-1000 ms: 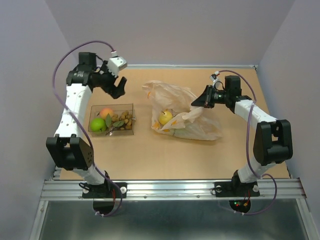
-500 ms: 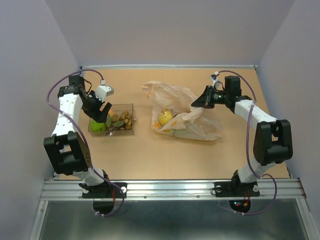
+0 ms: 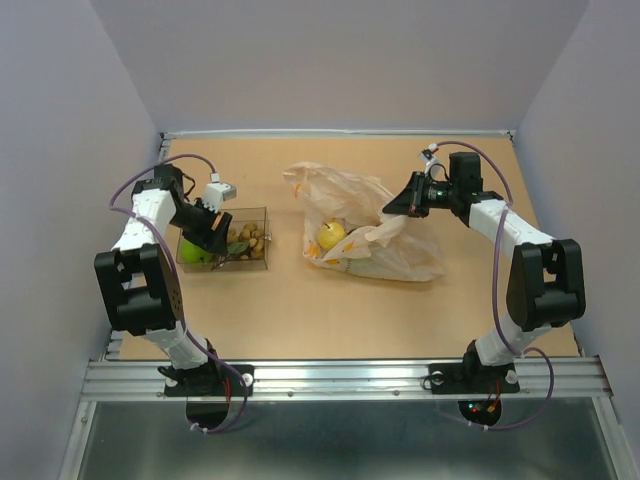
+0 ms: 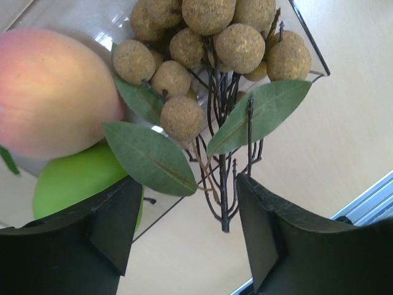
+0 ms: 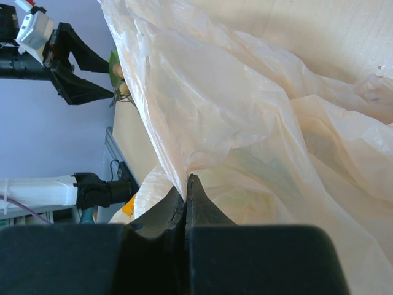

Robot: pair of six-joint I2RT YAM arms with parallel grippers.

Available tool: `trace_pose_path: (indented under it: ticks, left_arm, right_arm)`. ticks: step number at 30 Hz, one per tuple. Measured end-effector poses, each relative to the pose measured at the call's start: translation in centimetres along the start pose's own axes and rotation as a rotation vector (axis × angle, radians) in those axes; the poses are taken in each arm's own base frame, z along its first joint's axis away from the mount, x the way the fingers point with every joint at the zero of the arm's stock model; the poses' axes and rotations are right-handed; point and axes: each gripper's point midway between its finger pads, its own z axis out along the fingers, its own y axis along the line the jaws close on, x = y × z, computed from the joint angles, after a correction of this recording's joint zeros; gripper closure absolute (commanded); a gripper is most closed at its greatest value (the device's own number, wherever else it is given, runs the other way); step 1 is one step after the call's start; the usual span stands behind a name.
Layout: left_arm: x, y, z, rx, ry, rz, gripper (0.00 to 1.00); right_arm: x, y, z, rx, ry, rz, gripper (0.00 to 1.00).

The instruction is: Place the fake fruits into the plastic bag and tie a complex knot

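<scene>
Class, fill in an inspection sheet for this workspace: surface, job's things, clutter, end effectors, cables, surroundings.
Surface: tan tabletop.
Job's things: fake fruits in a clear tray; one yellow fruit inside the plastic bag.
Clutter: nothing seen.
End effectors: left end effector open over the tray; right end effector shut on the plastic bag's edge.
Cables: purple cable along each arm.
Surroundings: lilac walls; metal rail at the near edge.

Open gap between tray (image 3: 256,212) and bag (image 3: 400,256)
</scene>
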Motion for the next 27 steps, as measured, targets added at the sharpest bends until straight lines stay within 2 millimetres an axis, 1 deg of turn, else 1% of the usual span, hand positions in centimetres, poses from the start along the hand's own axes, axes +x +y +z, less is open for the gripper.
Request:
trace_pose_path:
  ticks: [2,5,6,7,8,10,11,14,15,16,17,19,22,23,24,26,27]
  left_arm:
    - [0.0,-0.1,0.6,0.016,-0.002,-0.009,0.32]
    - [0.3,-0.6,1.6,0.048,0.012,-0.023,0.41]
    - [0.5,-0.9,1.9,0.06,0.017,-0.028,0.48]
    - [0.5,-1.0,2.1,0.068,0.018,-0.03,0.52]
    - [0.6,-1.2,2.2,0.077,0.021,-0.036,0.62]
    - [0.5,-1.4,2.3,0.087,0.019,-0.04,0.71]
    - [0.5,-1.5,2.3,0.091,0.018,-0.039,0.8]
    - [0.6,-1.9,2.3,0.108,0.018,-0.048,0.9]
    - [0.6,-2.0,2.2,0.114,0.02,-0.052,0.97]
    - [0.5,-2.1,2.0,0.118,0.02,-0.056,1.0]
    - [0.5,-2.2,1.9,0.12,0.021,-0.059,1.0]
    - [0.0,-2.3,1.2,0.119,0.022,-0.065,1.0]
    - [-1.9,-1.9,-0.6,0.089,-0.014,-0.047,1.0]
    - [-3.1,-1.8,-1.8,0.072,-0.034,-0.039,1.0]
    - [-3.7,-1.7,-2.4,0.061,-0.048,-0.034,1.0]
    - [-6.3,-1.4,-4.8,0.011,-0.119,0.005,1.0]
    - [-7.6,-1.6,-6.2,-0.014,-0.155,0.034,1.0]
  right_arm:
    - [0.0,0.0,0.0,0.0,0.0,0.0,1.0]
    - [0.0,0.0,0.0,0.0,0.001,0.001,1.0]
    - [0.0,0.0,0.0,0.001,0.001,0.001,1.0]
    - [0.0,0.0,0.0,0.001,0.001,0.001,0.99]
    - [0.0,0.0,0.0,0.001,0.001,0.002,1.0]
    - [0.1,0.0,0.0,0.001,0.002,0.002,0.99]
    - [0.1,0.0,0.0,0.001,0.002,0.002,0.99]
    - [0.1,0.0,0.0,0.001,0.002,0.002,1.0]
    - [0.1,0.0,0.0,0.001,0.003,0.002,1.0]
    - [0.1,0.0,0.0,0.002,0.003,0.002,1.0]
    - [0.1,0.0,0.0,0.002,0.003,0.003,1.0]
    - [0.1,-0.1,0.0,0.002,0.004,0.003,1.0]
    - [0.1,-0.1,0.0,0.002,0.004,0.003,1.0]
    - [0.1,-0.1,0.0,0.002,0.004,0.003,0.99]
    - [0.1,-0.1,0.0,0.002,0.004,0.003,1.0]
    - [0.1,-0.1,0.0,0.003,0.005,0.004,1.0]
    - [0.2,-0.1,0.0,0.003,0.005,0.004,1.0]
